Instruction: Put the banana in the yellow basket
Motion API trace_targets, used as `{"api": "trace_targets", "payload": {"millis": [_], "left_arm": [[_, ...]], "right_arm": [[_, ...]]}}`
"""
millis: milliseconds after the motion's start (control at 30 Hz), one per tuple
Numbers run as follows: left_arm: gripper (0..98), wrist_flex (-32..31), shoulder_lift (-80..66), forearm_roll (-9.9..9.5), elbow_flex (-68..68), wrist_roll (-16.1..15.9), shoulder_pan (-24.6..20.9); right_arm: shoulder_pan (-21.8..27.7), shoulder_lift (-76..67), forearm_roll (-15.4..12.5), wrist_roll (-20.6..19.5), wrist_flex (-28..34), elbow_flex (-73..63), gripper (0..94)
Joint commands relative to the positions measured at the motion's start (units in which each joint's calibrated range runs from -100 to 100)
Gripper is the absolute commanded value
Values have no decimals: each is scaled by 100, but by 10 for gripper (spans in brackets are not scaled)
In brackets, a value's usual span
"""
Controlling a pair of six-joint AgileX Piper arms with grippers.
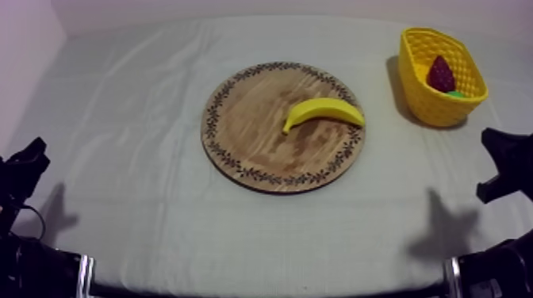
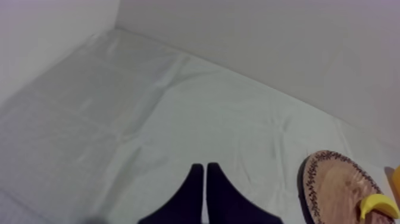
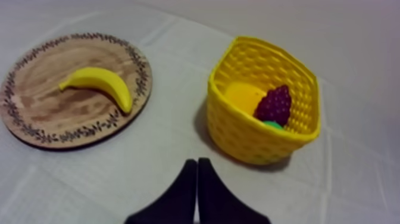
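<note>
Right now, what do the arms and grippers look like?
The left arm and right arm are black and blocky. The left gripper and right gripper each have two black fingers tapering to rounded tips. No markings visible.

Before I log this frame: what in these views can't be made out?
- Right wrist view: green item in the yellow basket, mostly hidden by grapes and its wall; kind unclear.
- Left wrist view: banana and wooden board cut off by the picture edge.
</note>
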Motion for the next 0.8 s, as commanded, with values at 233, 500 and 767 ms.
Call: {"api": "trace_targets", "payload": {"millis": [233,500,767], "left_arm": [[1,-2,0,-2,2,2,-1],[1,-2,0,-2,2,1,-1],[1,-2,0,-2,2,-2,-1]], "right_arm": [[-316,2114,-6,724,376,-2793,4],[-647,3662,76,1159,907,-4699,19],[-1211,5062,487,1134,1494,-6051,33]]}}
